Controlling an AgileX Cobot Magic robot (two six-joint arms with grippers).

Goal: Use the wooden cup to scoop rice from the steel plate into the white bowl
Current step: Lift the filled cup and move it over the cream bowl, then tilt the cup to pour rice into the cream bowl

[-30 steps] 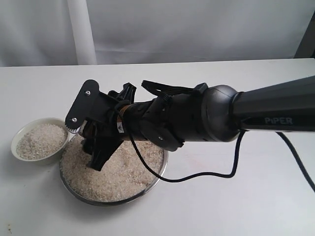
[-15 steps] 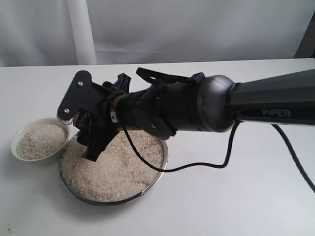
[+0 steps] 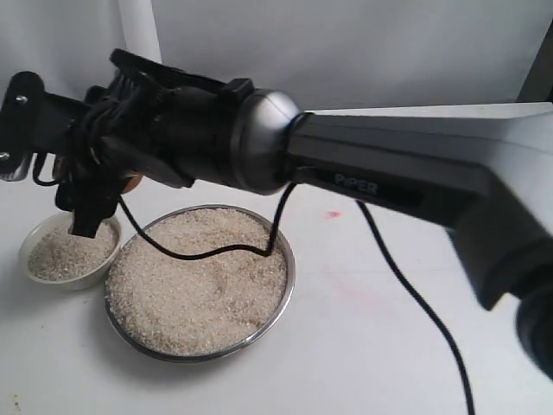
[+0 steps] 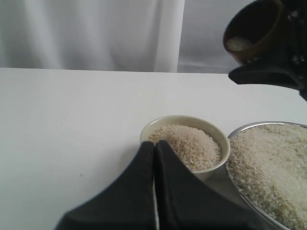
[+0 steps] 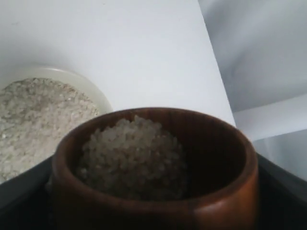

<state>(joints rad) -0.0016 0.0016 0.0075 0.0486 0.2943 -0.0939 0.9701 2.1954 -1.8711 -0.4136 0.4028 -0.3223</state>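
Observation:
My right gripper (image 3: 60,177) reaches across to the left and is shut on the wooden cup (image 5: 158,191). The cup holds a small heap of rice (image 5: 132,153) and hangs in the air above and beside the white bowl (image 3: 52,278). In the exterior view only a sliver of the cup (image 3: 131,183) shows behind the black fingers. The bowl has rice (image 3: 65,251) in it. To its right, the steel plate (image 3: 289,268) is covered with rice (image 3: 199,285). My left gripper (image 4: 154,146) is shut and empty, above the table in front of the bowl (image 4: 216,163).
A black cable (image 3: 259,251) hangs from the right arm and loops above the plate's rice. A white curtain (image 3: 346,43) backs the white table (image 3: 389,346). The right arm's long body (image 3: 389,164) spans the scene above the table.
The right gripper has lifted the cup out of the plate's rice and swung up and to the left. It now hangs beside the white bowl.

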